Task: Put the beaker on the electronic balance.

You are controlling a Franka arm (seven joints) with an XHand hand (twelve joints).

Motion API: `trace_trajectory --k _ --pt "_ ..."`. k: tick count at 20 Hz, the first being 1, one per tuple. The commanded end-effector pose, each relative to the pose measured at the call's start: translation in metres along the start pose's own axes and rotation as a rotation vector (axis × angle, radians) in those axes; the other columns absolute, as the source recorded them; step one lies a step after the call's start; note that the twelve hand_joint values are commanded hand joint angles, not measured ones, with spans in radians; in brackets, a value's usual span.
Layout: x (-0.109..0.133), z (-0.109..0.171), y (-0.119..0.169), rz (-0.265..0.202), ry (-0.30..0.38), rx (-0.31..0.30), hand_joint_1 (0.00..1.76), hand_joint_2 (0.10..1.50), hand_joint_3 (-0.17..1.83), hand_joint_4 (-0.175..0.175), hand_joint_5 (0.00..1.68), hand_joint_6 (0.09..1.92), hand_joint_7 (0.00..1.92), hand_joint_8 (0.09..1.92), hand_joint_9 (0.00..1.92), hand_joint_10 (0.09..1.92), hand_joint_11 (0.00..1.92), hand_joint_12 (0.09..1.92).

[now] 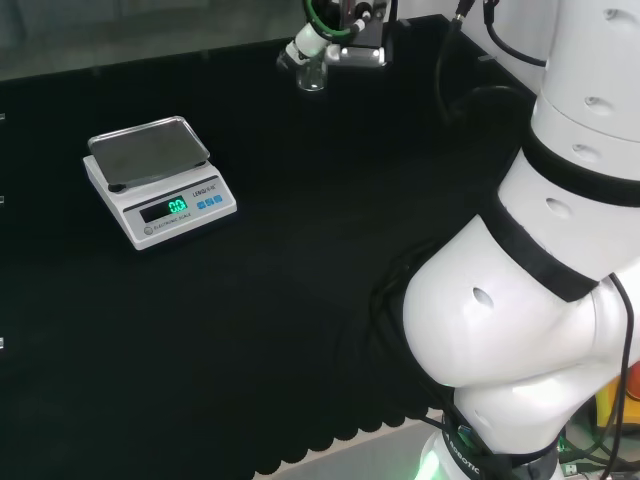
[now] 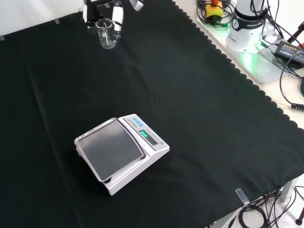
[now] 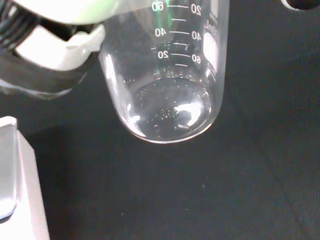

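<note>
The hand (image 2: 102, 12) is holding the clear beaker (image 2: 107, 34) with fingers (image 3: 65, 47) curled round it at the front view's 11 o'clock, well apart from the balance (image 2: 121, 153); the smooth glass is risking slippage in transit.

the hand (image 2: 102, 12) hung over the table (image 2: 199, 142), well apart from the balance (image 2: 121, 154), its fingers (image 1: 308, 42) curled round a clear beaker (image 2: 108, 34).

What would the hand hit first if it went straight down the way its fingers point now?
Probably the bare cloth. The hand holds the beaker, whose base would land first. The balance sits well aside; how high the beaker hangs is unclear.
</note>
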State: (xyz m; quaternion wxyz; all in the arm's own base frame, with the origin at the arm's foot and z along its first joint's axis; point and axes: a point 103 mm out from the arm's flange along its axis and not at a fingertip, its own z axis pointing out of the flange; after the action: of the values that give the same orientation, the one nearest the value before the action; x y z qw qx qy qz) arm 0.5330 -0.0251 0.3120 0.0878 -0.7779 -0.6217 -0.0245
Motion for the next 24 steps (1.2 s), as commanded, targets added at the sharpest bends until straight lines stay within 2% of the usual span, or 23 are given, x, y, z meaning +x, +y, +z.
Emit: trace_trajectory --k 1,5,7,11,15,24 --pt "0.012 0.0 -0.009 0.012 -0.003 -0.007 1.17 0.51 0.83 0.175 1.41 0.51 1.75 0.41 1.69 0.33 1.01 1.1" --pt "0.012 -0.002 -0.007 0.006 -0.017 0.003 1.17 0.51 0.83 0.175 1.41 0.51 1.75 0.41 1.69 0.33 1.01 1.1" --pt "0.013 -0.002 -0.007 0.003 0.007 -0.001 1.17 0.51 0.83 0.175 1.41 0.51 1.75 0.41 1.7 0.33 1.01 1.1" --pt "0.029 0.0 -0.004 -0.001 0.009 0.0 1.17 0.51 0.84 0.175 1.41 0.51 1.75 0.41 1.7 0.32 0.97 1.13" --pt "0.058 0.011 -0.003 -0.031 -0.001 -0.001 1.17 0.5 0.85 0.175 1.41 0.51 1.75 0.4 1.7 0.32 0.95 1.15" --pt "0.142 0.048 0.008 -0.099 -0.035 0.027 1.17 0.5 0.85 0.175 1.41 0.51 1.75 0.4 1.7 0.32 0.96 1.16"
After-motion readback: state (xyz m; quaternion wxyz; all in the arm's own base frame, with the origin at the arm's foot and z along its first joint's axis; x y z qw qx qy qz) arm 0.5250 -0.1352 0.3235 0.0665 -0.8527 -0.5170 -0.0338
